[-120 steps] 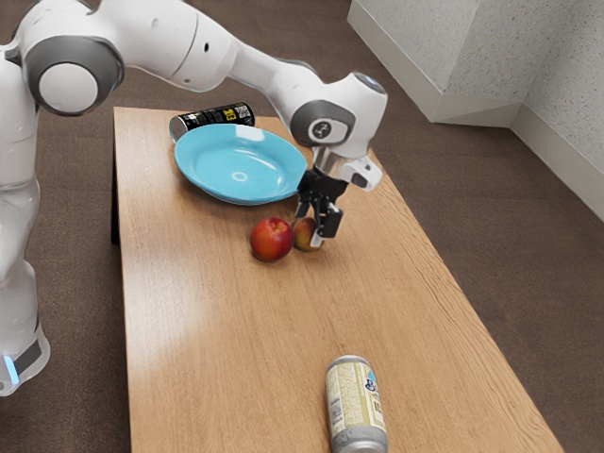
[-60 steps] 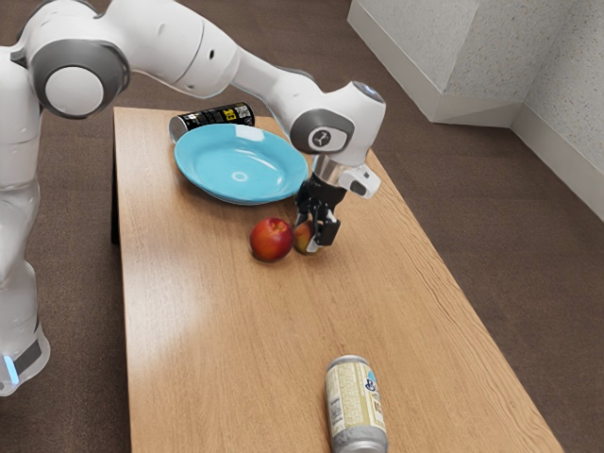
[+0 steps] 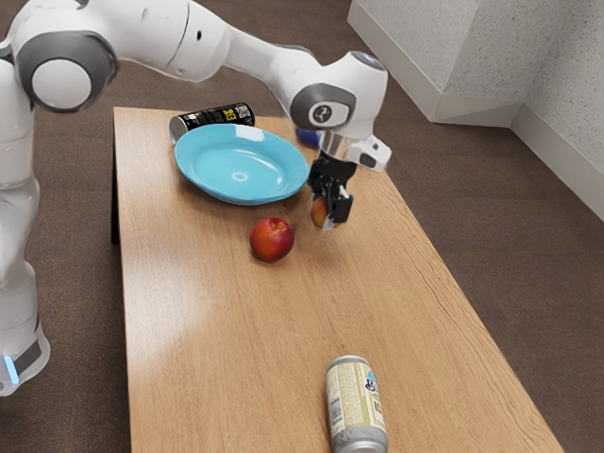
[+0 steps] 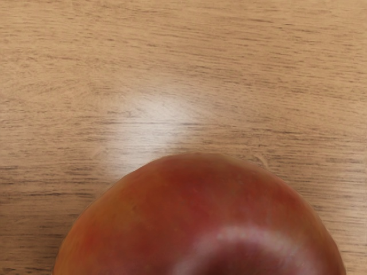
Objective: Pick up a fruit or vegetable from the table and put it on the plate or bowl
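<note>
The black fingers (image 3: pixel 338 208) are clamping a small red-orange round fruit (image 3: pixel 320 212), holding it clear of the wooden worktop (image 3: pixel 236 321) beside the shallow blue plate (image 3: pixel 236 165), nearer the exterior view's right long edge. The smooth fruit risks slipping under a jerky carry, or clipping the plate's rim if travelling low. The white arm (image 3: pixel 245 52) is reaching across the plate, hand pointing down.

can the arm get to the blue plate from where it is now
Probably yes: the tool, shut on the small fruit, hangs close beside the blue plate, and nothing stands between them.
</note>
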Tool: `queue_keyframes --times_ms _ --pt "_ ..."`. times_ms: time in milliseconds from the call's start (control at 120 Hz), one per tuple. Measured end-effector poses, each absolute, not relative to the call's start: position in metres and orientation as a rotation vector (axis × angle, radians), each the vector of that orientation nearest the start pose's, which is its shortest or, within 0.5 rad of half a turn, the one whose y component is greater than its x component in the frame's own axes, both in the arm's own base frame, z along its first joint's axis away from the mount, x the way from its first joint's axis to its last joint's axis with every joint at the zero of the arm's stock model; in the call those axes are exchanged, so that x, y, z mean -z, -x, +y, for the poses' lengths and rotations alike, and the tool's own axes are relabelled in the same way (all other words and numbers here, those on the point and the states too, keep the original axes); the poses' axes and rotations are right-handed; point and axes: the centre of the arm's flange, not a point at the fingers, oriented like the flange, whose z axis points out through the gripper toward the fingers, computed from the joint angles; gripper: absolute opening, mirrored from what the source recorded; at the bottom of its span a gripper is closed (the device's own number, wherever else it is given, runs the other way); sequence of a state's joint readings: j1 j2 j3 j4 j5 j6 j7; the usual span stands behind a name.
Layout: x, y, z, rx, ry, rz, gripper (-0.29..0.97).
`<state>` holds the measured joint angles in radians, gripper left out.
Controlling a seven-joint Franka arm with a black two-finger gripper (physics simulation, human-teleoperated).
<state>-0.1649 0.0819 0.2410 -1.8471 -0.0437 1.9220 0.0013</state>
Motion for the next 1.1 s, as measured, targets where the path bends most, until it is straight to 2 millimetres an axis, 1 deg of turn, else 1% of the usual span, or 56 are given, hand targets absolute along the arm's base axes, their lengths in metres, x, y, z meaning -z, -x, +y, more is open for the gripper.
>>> queue_keyframes --times_ms 50,108,258,333,425,500,625,833,892,933,983,1100 --pt "-0.492 -0.585 0.045 0.039 3.156 -0.156 0.34" --pt "-0.51 -0.587 0.058 0.093 3.148 -0.183 0.34" --pt "-0.552 -0.582 0.105 0.191 3.117 -0.277 0.34" --pt "-0.562 -0.576 0.128 0.19 3.098 -0.322 0.33" --pt "-0.57 -0.567 0.148 0.177 3.082 -0.363 0.32" --pt "-0.572 -0.561 0.164 0.162 3.067 -0.393 0.32" --pt "-0.569 -0.55 0.194 0.128 3.046 -0.452 0.31" --pt "-0.56 -0.523 0.261 0.073 3.002 -0.612 0.29" --pt "-0.557 -0.515 0.276 0.058 2.991 -0.65 0.28" --pt "-0.555 -0.512 0.282 0.049 2.986 -0.665 0.28" --pt "-0.554 -0.51 0.285 0.044 2.984 -0.669 0.28" --pt "-0.552 -0.514 0.279 0.038 2.99 -0.642 0.29"
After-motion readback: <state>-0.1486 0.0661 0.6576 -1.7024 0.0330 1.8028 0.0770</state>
